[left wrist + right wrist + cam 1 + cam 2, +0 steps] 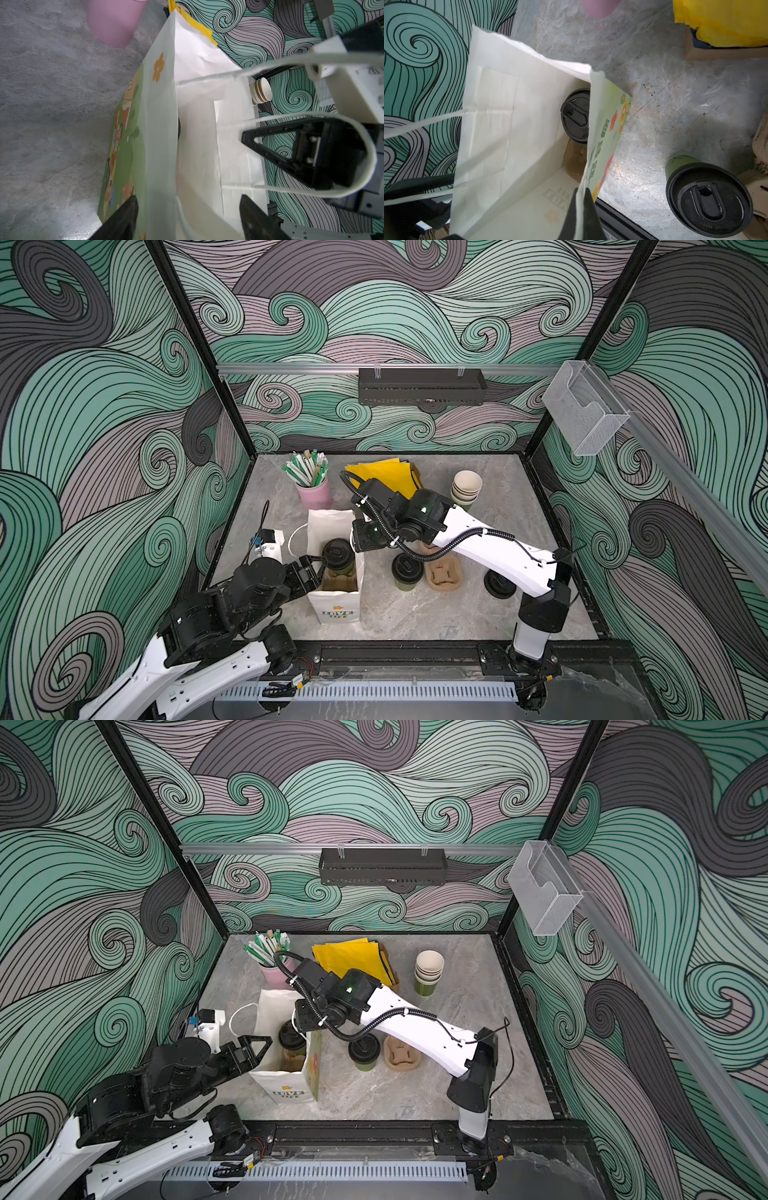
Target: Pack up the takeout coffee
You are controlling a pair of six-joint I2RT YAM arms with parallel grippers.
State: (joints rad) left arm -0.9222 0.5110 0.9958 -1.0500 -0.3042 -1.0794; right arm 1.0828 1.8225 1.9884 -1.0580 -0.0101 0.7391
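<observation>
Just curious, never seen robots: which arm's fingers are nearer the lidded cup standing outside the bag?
Right. The right fingers pinch the bag wall beside that cup; the left fingers stand open at the bag's opposite side.

Low from the near left corner the left arm (199, 664) is stretched forward, and the left pincer (188, 199) is held wide open, its fingers spread well apart at the paper bag (197, 124). The right arm (490, 551) is reached across the middle of the worktop, the wrist bent downward, and the right pincer (581, 199) is clamped tight on the top edge of a bag wall.
</observation>
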